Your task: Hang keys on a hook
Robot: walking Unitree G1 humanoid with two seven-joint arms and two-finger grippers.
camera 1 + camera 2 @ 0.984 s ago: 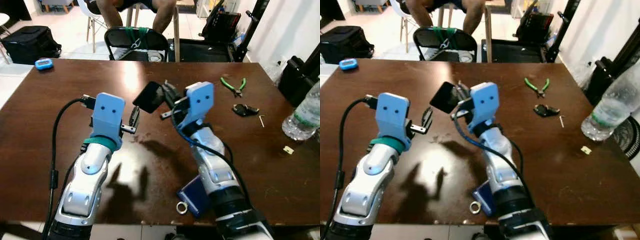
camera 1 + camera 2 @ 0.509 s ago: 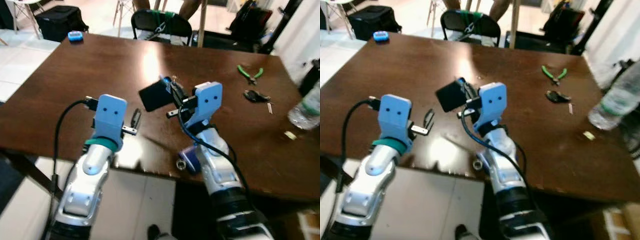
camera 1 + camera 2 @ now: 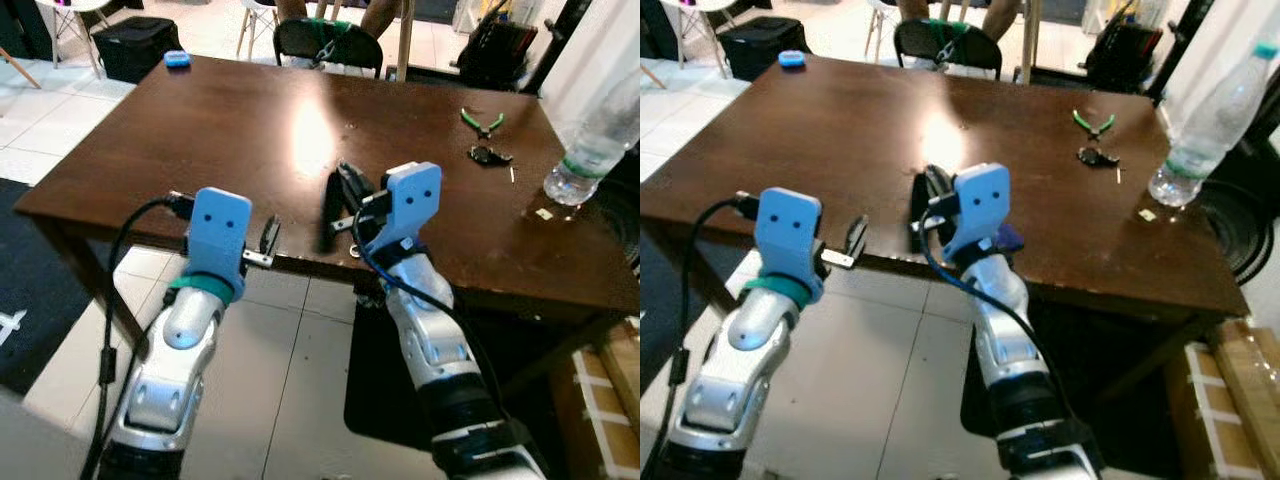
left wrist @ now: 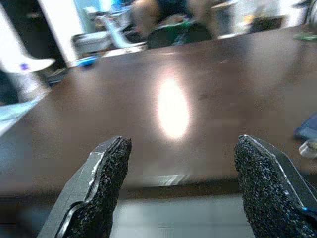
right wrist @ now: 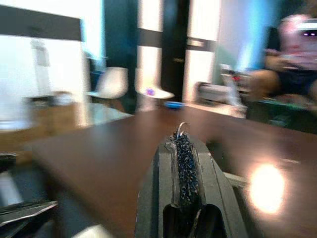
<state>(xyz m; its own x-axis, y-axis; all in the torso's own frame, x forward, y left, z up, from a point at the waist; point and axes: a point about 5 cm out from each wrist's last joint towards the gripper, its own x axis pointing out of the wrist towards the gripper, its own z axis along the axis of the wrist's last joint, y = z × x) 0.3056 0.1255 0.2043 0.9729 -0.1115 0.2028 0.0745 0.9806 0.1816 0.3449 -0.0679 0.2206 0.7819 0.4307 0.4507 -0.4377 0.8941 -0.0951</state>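
Glossy dark wooden table (image 3: 200, 120); rough, grainy black pads (image 4: 101, 188) on the left pincer (image 4: 183, 191).

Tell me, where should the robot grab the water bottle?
Probably around the middle of the water bottle, coming in level from the side. It stands upright near the right edge of the table, and its tall round body offers two opposite sides to squeeze. The cap on top looks small, and pushing there could tip it over.

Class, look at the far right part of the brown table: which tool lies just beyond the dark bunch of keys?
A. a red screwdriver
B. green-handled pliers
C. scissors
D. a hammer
B: the green-handled pliers lie on the table just beyond the dark keys, near the water bottle.
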